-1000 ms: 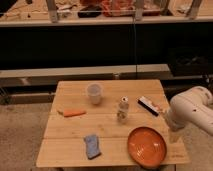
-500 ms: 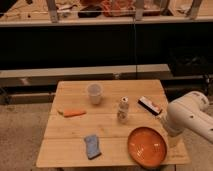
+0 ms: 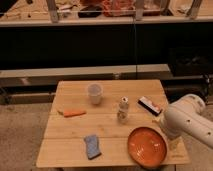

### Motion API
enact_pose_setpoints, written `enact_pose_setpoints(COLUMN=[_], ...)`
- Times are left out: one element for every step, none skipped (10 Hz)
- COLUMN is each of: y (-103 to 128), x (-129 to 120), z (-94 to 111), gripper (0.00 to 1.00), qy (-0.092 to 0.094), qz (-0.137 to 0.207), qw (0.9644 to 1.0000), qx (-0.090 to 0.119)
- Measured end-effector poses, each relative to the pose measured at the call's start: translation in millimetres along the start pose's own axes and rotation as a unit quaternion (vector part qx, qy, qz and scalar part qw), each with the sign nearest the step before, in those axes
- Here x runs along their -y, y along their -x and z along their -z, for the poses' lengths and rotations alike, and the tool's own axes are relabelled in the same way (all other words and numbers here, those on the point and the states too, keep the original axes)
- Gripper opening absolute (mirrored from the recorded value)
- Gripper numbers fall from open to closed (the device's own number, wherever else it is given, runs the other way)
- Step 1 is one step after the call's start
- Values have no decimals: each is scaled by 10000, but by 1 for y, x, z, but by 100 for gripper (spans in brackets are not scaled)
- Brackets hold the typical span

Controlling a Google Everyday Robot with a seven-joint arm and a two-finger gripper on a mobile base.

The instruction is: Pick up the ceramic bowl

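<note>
The orange-red ceramic bowl (image 3: 147, 146) sits near the front right corner of the wooden desk (image 3: 70, 131). The white arm (image 3: 188, 120) hangs over the desk's right edge. Its end effector (image 3: 172, 144) is just beside the bowl. It is open.

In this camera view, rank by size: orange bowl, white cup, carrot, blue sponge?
Largest: bowl. Then cup, carrot and sponge look about alike; no ranking. The gripper is beside the bowl's right rim.
</note>
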Motion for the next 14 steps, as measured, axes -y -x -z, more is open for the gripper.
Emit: enact_pose_setpoints(y=[1,4,6,8,9,10,12,13,16,16,18,20,22,23], x=[-1,-1,-2,-3,-4,-5,-7,-7,-6,-7,-9,-11,-12,-12], z=[-3,-7,-9,-11,-12,-15,-23,-29,-32,-34,-38,-46,-53,-56], gripper=[80,80,80,80,80,80,80,80,80,80,80,80,80,80], qy=[6,13,20,30,38,40,40,39,34,34,30,30,14,-9], qz=[120,323,445,600,650,715,833,908,1021,1066,1125,1205,1308,1407], qw=[9999,9995,9990,9982,9979,9974,9965,9959,9948,9943,9936,9927,9914,9900], qx=[-8,-13,-18,-20,-20,-21,-24,-25,-21,-16,-1,17,28,35])
